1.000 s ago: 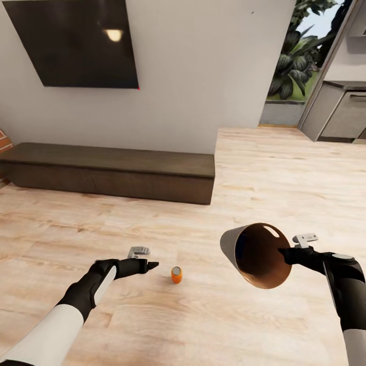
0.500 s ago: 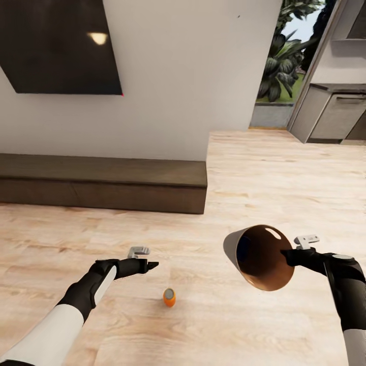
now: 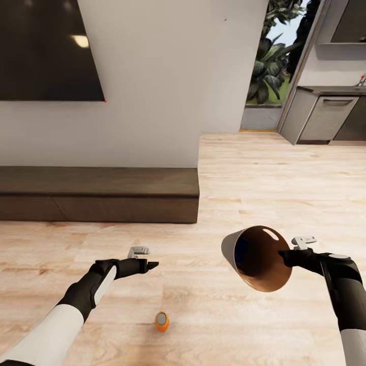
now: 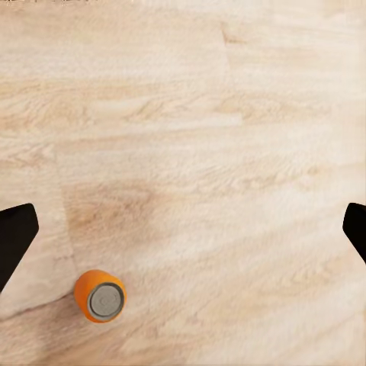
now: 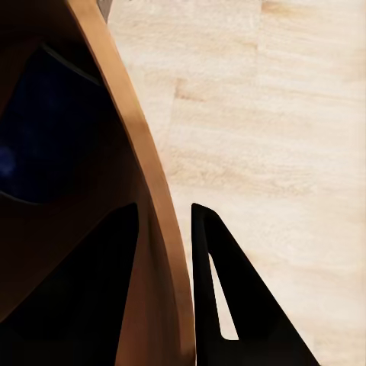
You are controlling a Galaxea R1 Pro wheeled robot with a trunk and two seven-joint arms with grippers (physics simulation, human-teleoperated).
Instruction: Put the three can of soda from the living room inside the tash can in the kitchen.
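Head view looks down over a light wood floor [image 3: 244,178] with both arms held out low. One can of soda [image 3: 161,321] stands on the boards near the robot, between the arms and closer to the left one, its grey end up. The left gripper [image 3: 152,264] hangs above the floor, a little farther off than the can and just left of it, touching nothing. From the left wrist view its two dark fingertips [image 4: 15,236] sit at opposite edges of the picture, so the jaws are spread wide with only bare boards between them, and the same can [image 4: 100,296] sits off to one side, outside the gap.

On the right, the right gripper [image 3: 282,255] has the tash can [image 3: 256,256] pinched by its rim, held clear of the floor and tipped on its side so the glossy copper-brown mouth faces the robot and the pale grey outside shows at the left. In the right wrist view one dark finger [image 5: 229,305] lies outside the brown wall [image 5: 145,191] and the other inside it, clamped across the rim.

Farther away, a long low dark-brown cabinet [image 3: 96,195] runs along a white wall [image 3: 173,81], with a dark screen [image 3: 46,51] hung above it at the left. At the far right an opening shows green plants [image 3: 264,66] and grey kitchen cabinets [image 3: 325,117].
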